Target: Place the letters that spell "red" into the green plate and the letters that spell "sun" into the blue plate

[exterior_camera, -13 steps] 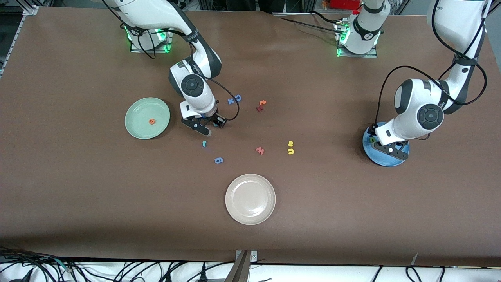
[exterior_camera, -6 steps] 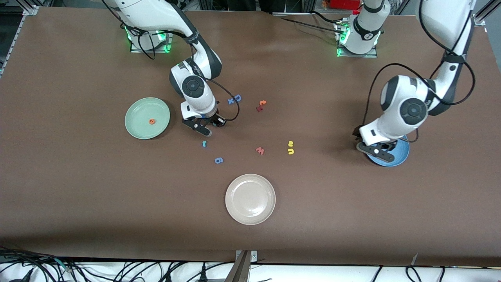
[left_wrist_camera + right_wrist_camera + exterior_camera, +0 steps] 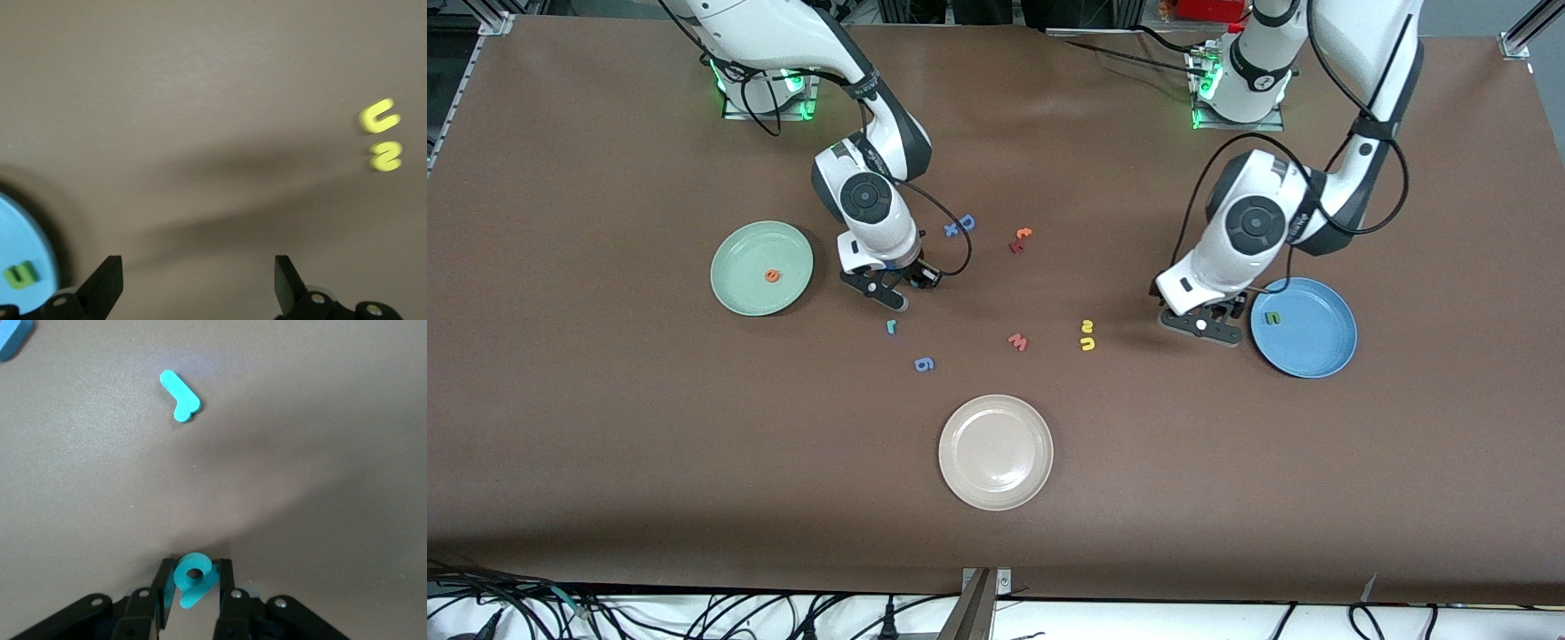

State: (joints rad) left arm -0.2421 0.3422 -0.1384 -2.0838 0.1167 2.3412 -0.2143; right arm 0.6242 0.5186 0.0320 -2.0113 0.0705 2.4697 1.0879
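Note:
The green plate (image 3: 740,249) holds the orange "e" (image 3: 771,276). Beside that plate, low over the table, my right gripper (image 3: 889,289) (image 3: 193,581) is shut on the teal "d" (image 3: 193,577). The teal "r" (image 3: 891,326) (image 3: 180,396) lies loose on the table, nearer the front camera. The green "n" (image 3: 1273,317) (image 3: 20,275) lies in the blue plate (image 3: 1316,351) (image 3: 17,233). My left gripper (image 3: 1200,324) (image 3: 197,287) hangs open and empty over bare table between the blue plate and the yellow "s" (image 3: 1087,324) (image 3: 385,157) and "u" (image 3: 1088,343) (image 3: 379,116).
A cream plate (image 3: 996,484) sits nearest the front camera. Loose letters lie mid-table: a blue "g" (image 3: 925,364) (image 3: 13,337), a red "w" (image 3: 1017,341), an orange "t" (image 3: 1021,236), and a blue "x" and "D" (image 3: 959,224).
My left arm swung from over the blue plate toward the yellow letters, leaving the green "n" in the plate, and its jaws opened wide. The right jaws closed on the teal "d".

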